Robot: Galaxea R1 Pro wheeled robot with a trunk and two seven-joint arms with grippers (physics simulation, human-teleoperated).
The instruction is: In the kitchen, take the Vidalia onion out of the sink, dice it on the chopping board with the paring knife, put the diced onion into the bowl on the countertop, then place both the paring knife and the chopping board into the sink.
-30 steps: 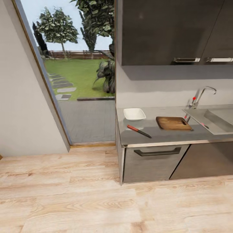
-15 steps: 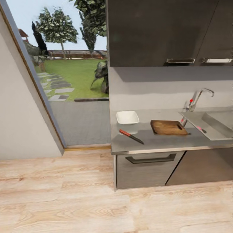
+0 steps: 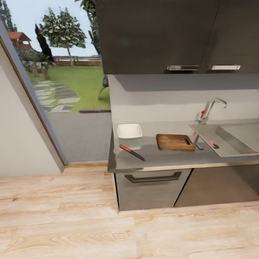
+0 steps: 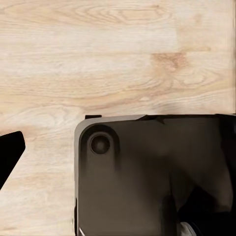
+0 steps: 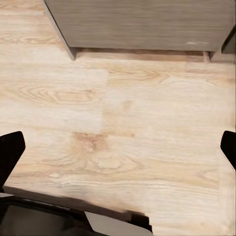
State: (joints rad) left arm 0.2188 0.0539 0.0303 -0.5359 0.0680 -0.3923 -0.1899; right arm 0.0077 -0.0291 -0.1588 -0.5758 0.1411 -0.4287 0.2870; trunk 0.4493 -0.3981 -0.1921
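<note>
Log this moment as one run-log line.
phase: approach | paring knife, bowl, chopping board on countertop | sink right | onion unseen

Head view looks forward and down at the counter point(image 3: 172, 158) from a distance. Both wrist views face straight down, close above the wooden floor point(image 5: 147, 123) in front of that counter.

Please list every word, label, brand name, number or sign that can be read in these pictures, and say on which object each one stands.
None: no readable text in any view.
The chopping board, bowl, paring knife, countertop, sink, drawer front and upper cabinets all show plain, unmarked surfaces.
The red knob on the tap is plain colour, no sign.
</note>
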